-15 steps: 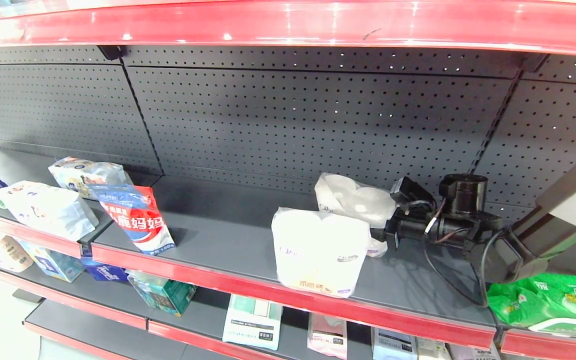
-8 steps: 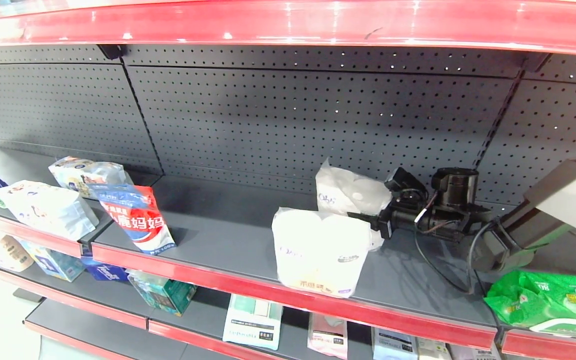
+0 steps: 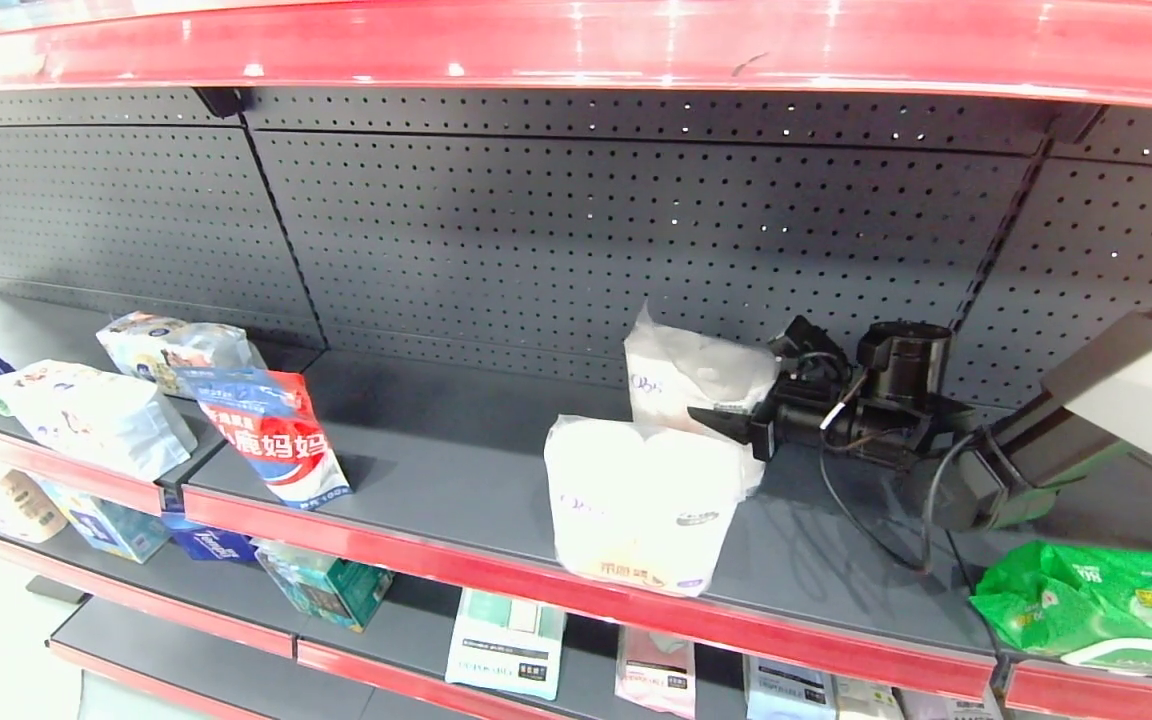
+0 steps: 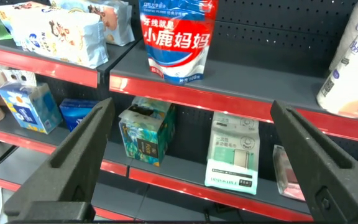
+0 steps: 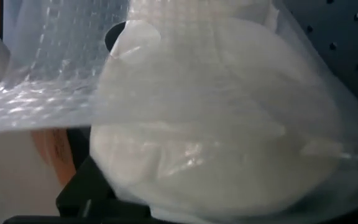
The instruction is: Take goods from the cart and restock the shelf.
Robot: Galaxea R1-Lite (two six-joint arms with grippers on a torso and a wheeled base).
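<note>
Now: my right gripper (image 3: 726, 418) pinches the rear tissue pack (image 3: 691, 365) by the side nearest my arm, and soft film bulges over the fingers (image 5: 82, 196). The pack stands upright on the shelf (image 3: 456, 450), just behind the front tissue pack (image 3: 641, 500). Its base is hidden, so I cannot tell whether it is touching down.

Judgement: seat it flat and square, not leaning on the front one. Ease the pinch apart slowly so the film doesn't tug it over, then back straight out.

My left gripper (image 4: 191, 106), fingers spread wide and empty, hangs low before the red-and-blue pouch (image 4: 179, 40).
</note>
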